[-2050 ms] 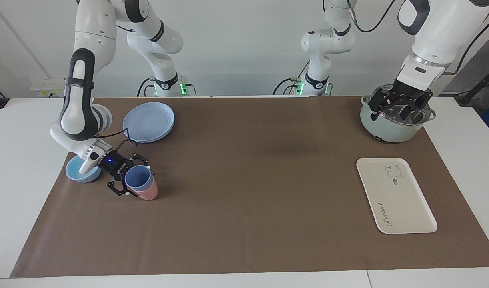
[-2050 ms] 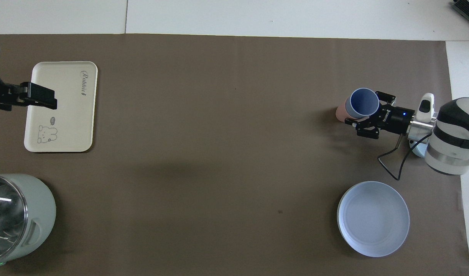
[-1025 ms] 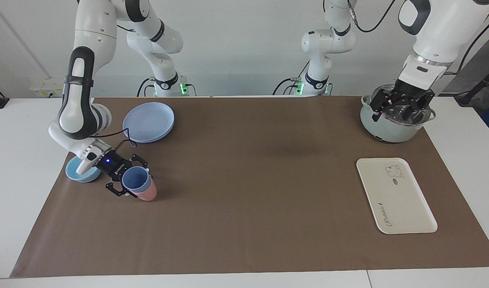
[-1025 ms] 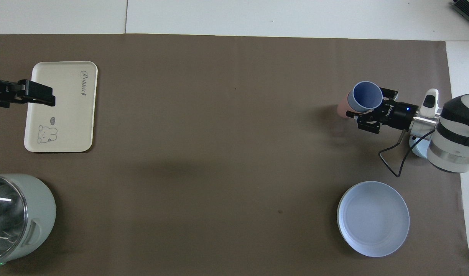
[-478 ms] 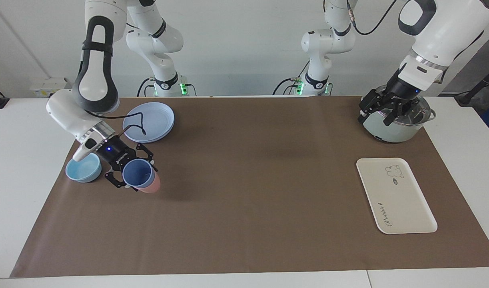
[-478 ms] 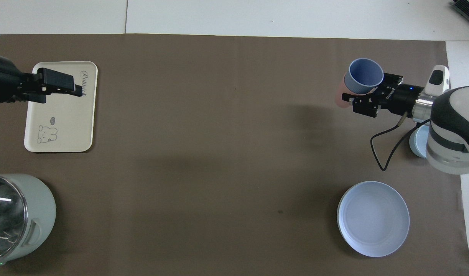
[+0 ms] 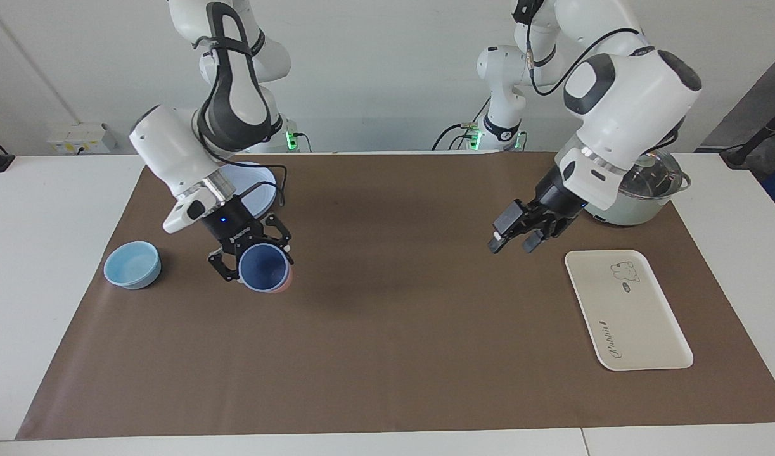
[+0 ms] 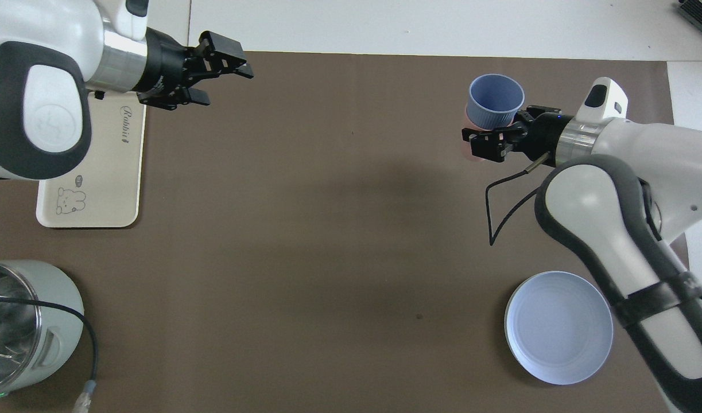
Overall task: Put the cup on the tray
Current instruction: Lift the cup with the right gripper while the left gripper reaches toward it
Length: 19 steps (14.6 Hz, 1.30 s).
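Observation:
The periwinkle-blue cup (image 7: 262, 268) is held tilted in the air by my right gripper (image 7: 255, 259), which is shut on it over the mat near the right arm's end. It also shows in the overhead view (image 8: 495, 103), with the right gripper (image 8: 500, 131) below it. A pink cup's edge (image 7: 288, 282) shows right under the blue cup; I cannot tell whether the two are nested. The cream tray (image 7: 634, 316) lies flat toward the left arm's end; in the overhead view the left arm partly covers the tray (image 8: 98, 172). My left gripper (image 7: 514, 240) is open and empty over the mat beside the tray; it also shows in the overhead view (image 8: 227, 80).
A pale green pot with a glass lid (image 7: 637, 193) stands near the left arm's base, nearer to the robots than the tray. A round blue plate (image 8: 557, 327) and a light-blue bowl (image 7: 132, 265) lie at the right arm's end. A brown mat (image 7: 400, 329) covers the table.
The right gripper has lifted the blue cup off the mat and carried it toward the table's middle; the pink edge came along. The left gripper has swung from over the tray to beside it.

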Tool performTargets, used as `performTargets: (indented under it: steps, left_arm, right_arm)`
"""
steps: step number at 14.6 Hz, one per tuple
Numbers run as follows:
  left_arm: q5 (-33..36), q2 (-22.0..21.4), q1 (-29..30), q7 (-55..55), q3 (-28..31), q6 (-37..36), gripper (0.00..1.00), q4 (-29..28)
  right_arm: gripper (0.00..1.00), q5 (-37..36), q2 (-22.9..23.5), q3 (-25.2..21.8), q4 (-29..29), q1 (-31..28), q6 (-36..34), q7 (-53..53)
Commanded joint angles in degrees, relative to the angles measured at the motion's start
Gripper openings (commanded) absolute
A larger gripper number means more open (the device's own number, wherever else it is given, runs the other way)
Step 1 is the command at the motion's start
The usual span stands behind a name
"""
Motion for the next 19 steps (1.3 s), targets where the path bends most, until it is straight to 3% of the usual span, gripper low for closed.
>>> performTargets:
  steps: [1, 4, 10, 12, 15, 19]
  left_arm:
    - [-1.0, 3.0, -3.0, -4.7, 0.7, 4.4, 0.86, 3.9]
    - [-0.8, 4.7, -6.9, -8.0, 0.8, 10.4, 0.74, 3.7]
    - [-0.3, 7.5, -13.1, -10.5, 0.8, 13.8, 0.57, 3.0]
    - [0.0, 7.2, -13.6, -10.3, 0.9, 11.6, 0.56, 2.9]
    - [4.1, 6.8, -13.9, -9.4, 0.6, 2.8, 0.55, 2.7]
    - [3.6, 5.8, -13.9, -4.2, -0.1, -1.4, 0.56, 1.3]
  right_arm:
    - [0.0, -11.2, -0.3, -0.2, 0.1, 4.6, 2.6, 15.2]
    - [0.0, -25.8, -0.2, 0.0, 0.2, 7.6, 2.4, 29.7]
    - [0.0, -43.5, 2.1, 0.1, 2.5, 14.0, 0.6, 51.3]
    - [0.0, -45.6, 3.1, 0.1, 3.1, 15.4, 0.4, 54.8]
    - [0.0, -45.7, 3.4, 0.1, 3.2, 16.0, 0.3, 55.0]
    - [0.0, -45.7, 3.4, 0.1, 3.2, 16.0, 0.0, 55.0]
